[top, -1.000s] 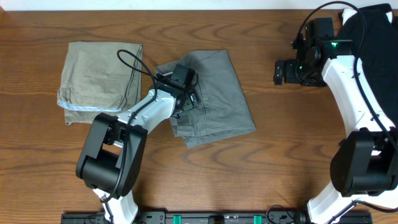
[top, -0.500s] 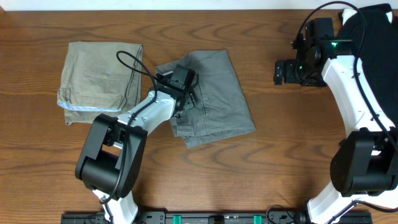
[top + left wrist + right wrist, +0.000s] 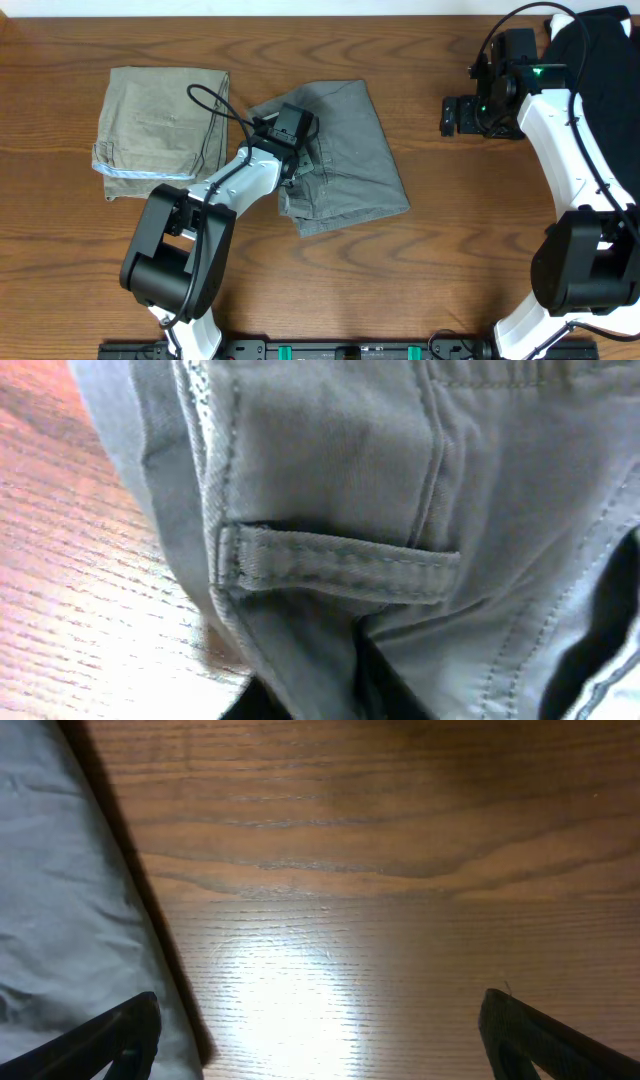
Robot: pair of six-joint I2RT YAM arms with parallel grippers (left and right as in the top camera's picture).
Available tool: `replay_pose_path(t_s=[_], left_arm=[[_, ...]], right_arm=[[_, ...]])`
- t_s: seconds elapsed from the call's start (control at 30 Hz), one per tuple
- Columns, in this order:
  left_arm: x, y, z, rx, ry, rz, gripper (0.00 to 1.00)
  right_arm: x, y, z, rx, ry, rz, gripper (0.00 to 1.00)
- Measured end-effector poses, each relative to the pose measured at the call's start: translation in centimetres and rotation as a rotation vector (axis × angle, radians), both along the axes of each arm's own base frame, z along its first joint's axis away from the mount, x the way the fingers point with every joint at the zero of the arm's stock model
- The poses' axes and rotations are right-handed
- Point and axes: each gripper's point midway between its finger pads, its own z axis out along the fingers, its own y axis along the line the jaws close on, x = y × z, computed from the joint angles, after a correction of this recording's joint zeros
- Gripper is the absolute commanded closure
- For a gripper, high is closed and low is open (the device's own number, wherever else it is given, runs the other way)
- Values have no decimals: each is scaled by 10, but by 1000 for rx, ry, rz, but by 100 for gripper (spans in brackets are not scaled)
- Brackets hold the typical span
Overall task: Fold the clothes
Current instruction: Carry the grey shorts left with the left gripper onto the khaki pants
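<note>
1. Starting at far left, you have the khaki shorts [image 3: 160, 125] lying folded flat on the table [image 3: 420, 260], with a pale blue waistband edge [image 3: 125, 172] along their near side.
2. Your left claw [image 3: 302, 162] is down on the left edge of the grey shorts [image 3: 355, 150], just right of the khaki pair. The wrist view shows only grey cloth and a belt loop [image 3: 335, 560], and the claw is nearly shut, clamped on the cloth.
3. Grey shorts lie mid-table, rumpled and part-folded.
4. Your right claw [image 3: 447, 115] is over bare wood, well right of the grey shorts. Its fingers [image 3: 110, 1040] are spread wide, holding nothing.
</note>
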Motion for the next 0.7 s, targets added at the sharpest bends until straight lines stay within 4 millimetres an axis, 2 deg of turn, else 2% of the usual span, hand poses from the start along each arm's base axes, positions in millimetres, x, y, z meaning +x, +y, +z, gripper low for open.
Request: replay_pose_path(t_s=[0.17, 0.27, 0.37, 0.5, 0.6, 0.7], left_arm=[[4, -2, 5, 65, -14, -171, 94], [11, -3, 16, 109, -43, -275, 94], [20, -2, 37, 167, -106, -352, 94], [34, 9, 82, 279, -224, -409, 94], [41, 22, 115, 381, -299, -425, 94], [44, 39, 134, 471, -329, -421, 94]], right_arm=[[0, 0, 0, 0, -1, 0, 1], [0, 0, 0, 0, -1, 0, 1], [0, 0, 0, 0, -1, 0, 1], [0, 0, 0, 0, -1, 0, 1], [0, 0, 0, 0, -1, 0, 1], [0, 0, 0, 0, -1, 0, 1]])
